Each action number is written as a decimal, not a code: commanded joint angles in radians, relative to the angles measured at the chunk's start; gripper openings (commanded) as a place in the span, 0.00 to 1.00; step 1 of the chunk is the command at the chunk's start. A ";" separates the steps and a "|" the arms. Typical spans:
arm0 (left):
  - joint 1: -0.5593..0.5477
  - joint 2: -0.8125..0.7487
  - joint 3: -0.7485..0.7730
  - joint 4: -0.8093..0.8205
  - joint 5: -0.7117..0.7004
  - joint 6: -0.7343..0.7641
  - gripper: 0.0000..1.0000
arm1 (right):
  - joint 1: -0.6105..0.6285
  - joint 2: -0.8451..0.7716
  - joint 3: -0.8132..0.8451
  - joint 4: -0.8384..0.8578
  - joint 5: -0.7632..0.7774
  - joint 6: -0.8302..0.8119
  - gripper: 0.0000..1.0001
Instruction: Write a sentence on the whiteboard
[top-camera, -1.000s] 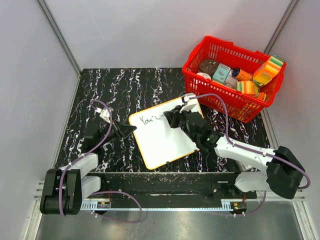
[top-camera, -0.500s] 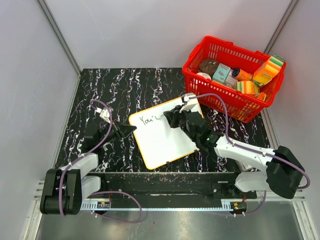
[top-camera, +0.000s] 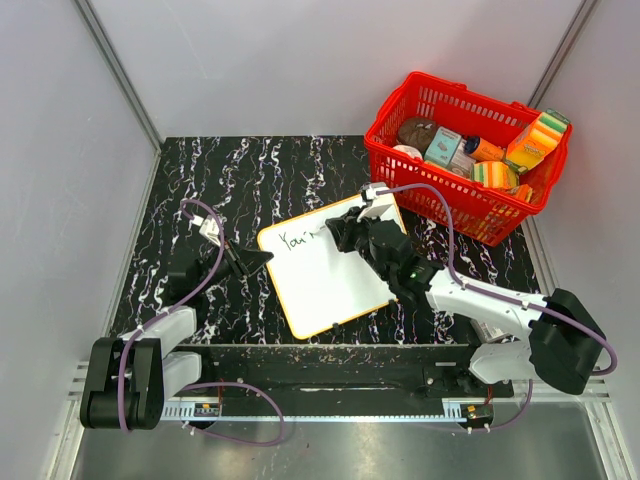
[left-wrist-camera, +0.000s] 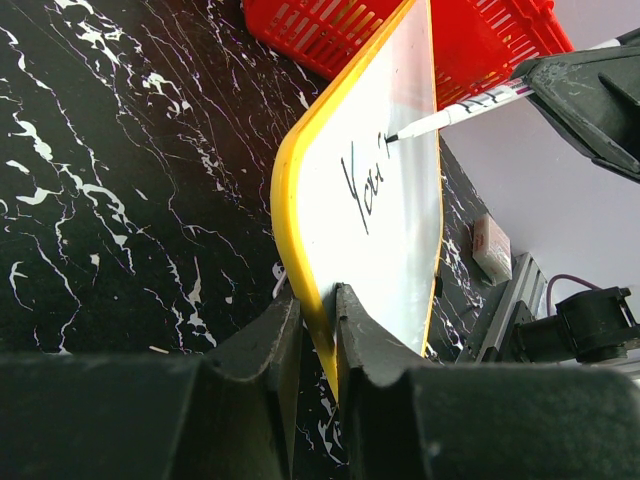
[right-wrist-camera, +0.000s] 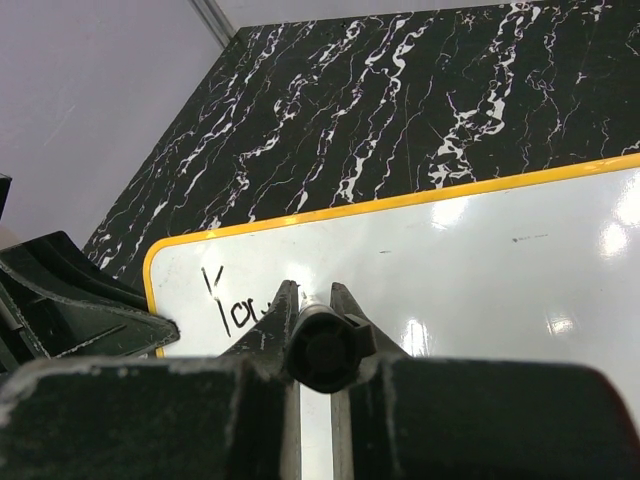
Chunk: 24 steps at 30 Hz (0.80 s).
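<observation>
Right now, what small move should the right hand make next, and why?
Probably, with the right hand, draw the white marker pen a little further along the line to form the next letter: the flat white orange-rimmed whiteboard reads only "You", the tip rests just past it, and the left hand clamps the rim.

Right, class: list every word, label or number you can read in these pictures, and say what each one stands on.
"You": handwritten in black on the whiteboard, followed by a small mark that is not yet a letter.
Print on the marker barrel: too blurred to read.
Labels on the packs in the basket: too small to read.
</observation>
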 joint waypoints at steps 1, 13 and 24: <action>-0.005 -0.006 -0.013 0.035 0.015 0.066 0.00 | -0.008 0.018 0.047 0.002 0.061 -0.028 0.00; -0.005 -0.006 -0.014 0.037 0.015 0.068 0.00 | -0.011 0.010 0.035 -0.017 0.063 -0.025 0.00; -0.005 -0.006 -0.013 0.035 0.016 0.066 0.00 | -0.012 -0.011 -0.002 -0.026 0.075 -0.015 0.00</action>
